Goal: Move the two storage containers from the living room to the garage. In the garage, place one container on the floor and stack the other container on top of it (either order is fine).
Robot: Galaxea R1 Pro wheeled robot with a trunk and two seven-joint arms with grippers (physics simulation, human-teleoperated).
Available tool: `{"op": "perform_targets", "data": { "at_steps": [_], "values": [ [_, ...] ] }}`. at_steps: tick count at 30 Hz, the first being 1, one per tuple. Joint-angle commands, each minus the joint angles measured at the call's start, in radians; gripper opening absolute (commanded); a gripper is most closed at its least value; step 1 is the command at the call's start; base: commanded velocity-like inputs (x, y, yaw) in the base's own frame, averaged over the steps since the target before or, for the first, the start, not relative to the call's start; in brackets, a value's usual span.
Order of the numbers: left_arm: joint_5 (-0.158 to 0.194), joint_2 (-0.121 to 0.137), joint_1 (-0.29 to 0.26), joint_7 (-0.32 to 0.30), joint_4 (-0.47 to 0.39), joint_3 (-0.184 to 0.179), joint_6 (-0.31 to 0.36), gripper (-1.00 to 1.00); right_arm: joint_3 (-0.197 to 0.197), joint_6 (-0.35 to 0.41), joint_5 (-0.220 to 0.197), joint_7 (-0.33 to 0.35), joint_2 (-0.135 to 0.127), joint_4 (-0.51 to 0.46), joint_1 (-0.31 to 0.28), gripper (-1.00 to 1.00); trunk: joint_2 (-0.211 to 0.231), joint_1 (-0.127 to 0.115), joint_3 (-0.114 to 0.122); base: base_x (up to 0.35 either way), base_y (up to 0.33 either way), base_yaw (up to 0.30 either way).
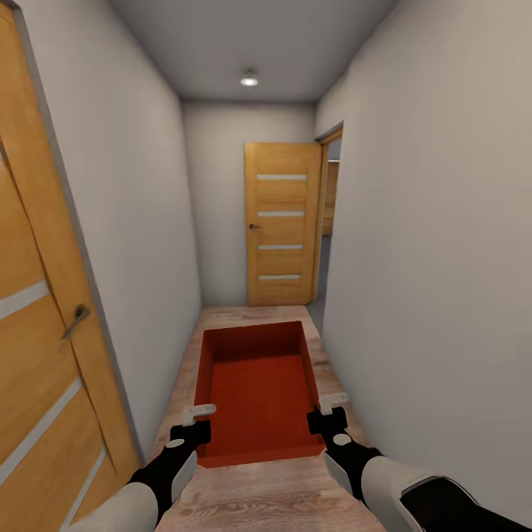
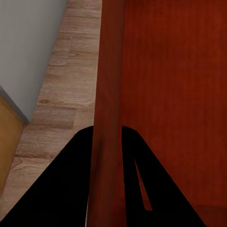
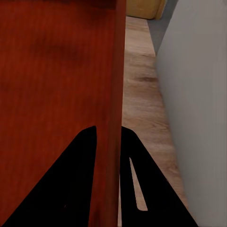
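In a narrow hallway with wood-plank flooring [image 1: 258,502], one red-orange storage container [image 1: 258,391] is carried low ahead of the robot, open top up, its far end towards twelve o'clock; a slatted wooden door [image 1: 283,225] closes the corridor at twelve o'clock, an open doorway [image 1: 331,192] is seen at about one o'clock, and another wooden door [image 1: 37,332] stands at nine o'clock.

The chief risk is judged to be a collision; the container nearly spans the passage, so a slight yaw of the base could drive a corner into the left wall [image 1: 133,222] or the right wall [image 1: 428,258], twisting the bin out of the two thin-wall grips; a turn through the doorway would be tighter still.

The left gripper [image 1: 198,414] is clamped on the container's left side wall near the close end, one finger inside and one outside, as the left wrist view confirms [image 2: 107,137]; the right gripper [image 1: 332,403] is likewise closed astride the right side wall [image 3: 109,137]; the container therefore lies between the two grippers, extending away from them towards twelve o'clock.
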Motion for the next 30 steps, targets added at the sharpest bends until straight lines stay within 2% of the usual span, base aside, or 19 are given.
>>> {"op": "perform_targets", "data": {
  "at_steps": [1, 12, 20, 30],
  "values": [
    [-0.003, 0.044, 0.001, 0.012, 0.005, -0.001, -0.003, -1.0, -0.017, -0.085, -0.014, -0.044, 0.001, -0.008, -0.002, -1.0, -0.001, 0.001, 0.0, 0.322, 0.0, 0.0],
    [-0.003, 0.044, 0.001, 0.012, 0.005, -0.001, -0.003, -1.0, -0.018, -0.086, -0.014, -0.044, -0.001, -0.008, -0.002, -1.0, -0.001, 0.001, 0.0, 0.322, 0.0, 0.004],
    [-0.003, 0.044, 0.001, 0.012, 0.005, -0.002, -0.003, -1.0, -0.017, -0.085, -0.014, -0.044, -0.001, -0.008, -0.002, -1.0, -0.001, 0.001, 0.0, 0.322, 0.0, 0.166],
    [-0.003, 0.044, 0.001, 0.012, 0.005, -0.002, -0.003, -1.0, -0.017, -0.086, -0.014, -0.044, 0.0, -0.008, -0.002, -1.0, -0.001, 0.001, 0.0, 0.322, 0.0, 0.018]
  ]
}}
